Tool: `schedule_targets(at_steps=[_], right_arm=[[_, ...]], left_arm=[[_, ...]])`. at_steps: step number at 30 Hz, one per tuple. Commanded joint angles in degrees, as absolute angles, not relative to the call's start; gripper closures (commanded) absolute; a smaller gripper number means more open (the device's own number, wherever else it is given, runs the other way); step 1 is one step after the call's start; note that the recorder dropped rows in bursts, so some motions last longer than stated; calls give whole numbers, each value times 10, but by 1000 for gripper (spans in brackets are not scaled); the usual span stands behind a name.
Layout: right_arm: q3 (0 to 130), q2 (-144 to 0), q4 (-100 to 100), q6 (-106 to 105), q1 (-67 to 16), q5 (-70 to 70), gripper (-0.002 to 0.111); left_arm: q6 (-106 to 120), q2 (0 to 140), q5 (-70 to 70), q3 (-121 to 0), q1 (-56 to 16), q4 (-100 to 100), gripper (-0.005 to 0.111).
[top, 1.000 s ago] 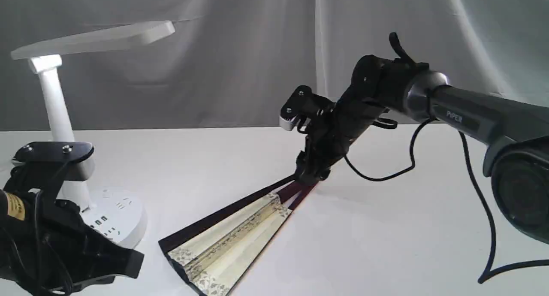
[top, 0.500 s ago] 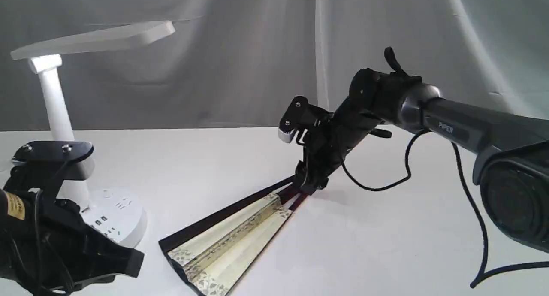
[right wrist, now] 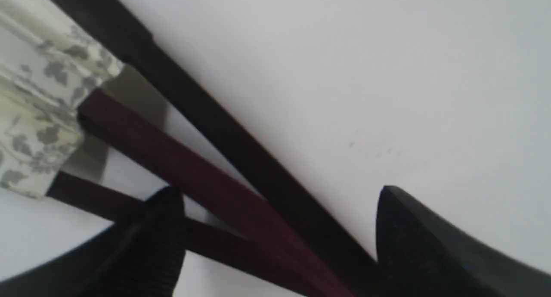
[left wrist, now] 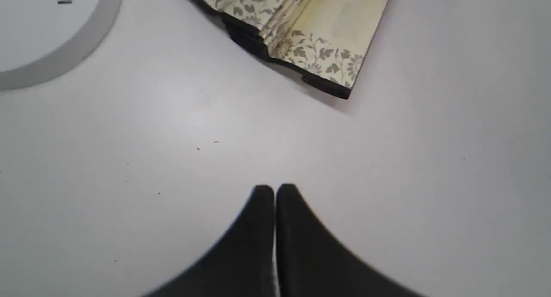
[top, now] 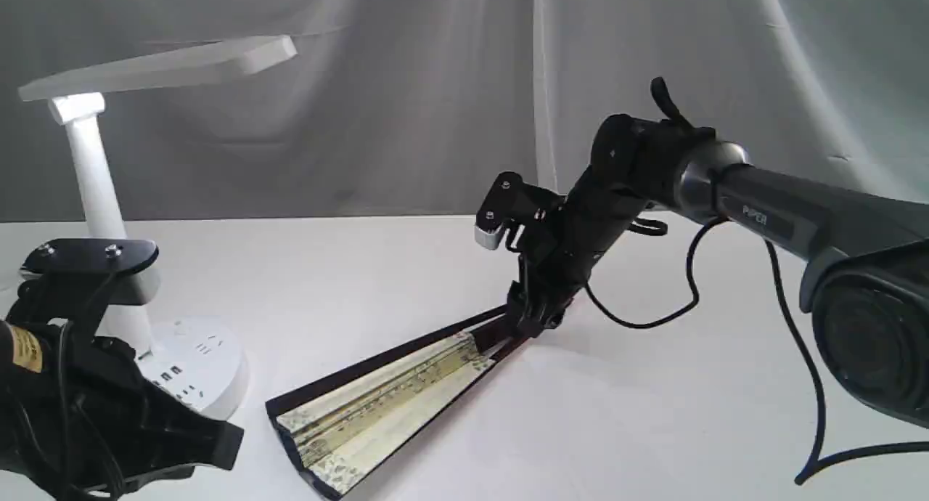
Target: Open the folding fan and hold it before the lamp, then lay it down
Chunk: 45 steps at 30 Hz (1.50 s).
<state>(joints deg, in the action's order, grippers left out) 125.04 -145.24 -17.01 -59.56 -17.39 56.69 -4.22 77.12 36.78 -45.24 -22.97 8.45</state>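
The folding fan (top: 377,410) lies on the white table, spread only a little, with its cream pleats and patterned border towards the front. My right gripper (top: 535,319) is at the fan's narrow end. In the right wrist view it (right wrist: 280,193) stands open, its fingers straddling the maroon ribs (right wrist: 172,159) and a dark guard, with table showing between them. My left gripper (left wrist: 274,189) is shut on nothing, a short way off the fan's wide end (left wrist: 318,34). At the far left is the white lamp (top: 94,174), its flat head high up.
The lamp's round base (top: 196,356) with sockets sits just behind my left arm (top: 87,406) and shows in the left wrist view (left wrist: 43,30). A black cable (top: 805,341) hangs from the right arm. Grey curtains close off the back.
My right gripper has dropped lower at the fan's narrow end. The fan now lies flatter and its spread looks narrower. The left arm has not moved.
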Motion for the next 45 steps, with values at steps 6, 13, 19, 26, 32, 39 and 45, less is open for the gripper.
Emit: schedule_targets(at_steps=[6,13,19,26,32,39,45], right_arm=[[1241,-1454,-102,-539,-156,700,46],[1241,-1438,-81,-489,-139,700,46],[1241,-1425,-55,-391,-132,700,46],[1241,-1414,-72,-370,-132,700,47],[1241,-1412,-147,-483,-132,700,47],[1230,-1424,-103,-483,-133,700,50],[1220,-1433,-107,-483,-131,700,53]], left_arm=[[-42,773,362,-456,-234,84,107],[-42,773,362,-456,-234,84,107],[-42,773,362,-456,-234,84,107],[-42,773,366,-456,-234,84,107],[-42,773,363,-456,-234,84,107],[-42,773,364,-456,-234,84,107],[-42,773,361,-456,-234,84,107]])
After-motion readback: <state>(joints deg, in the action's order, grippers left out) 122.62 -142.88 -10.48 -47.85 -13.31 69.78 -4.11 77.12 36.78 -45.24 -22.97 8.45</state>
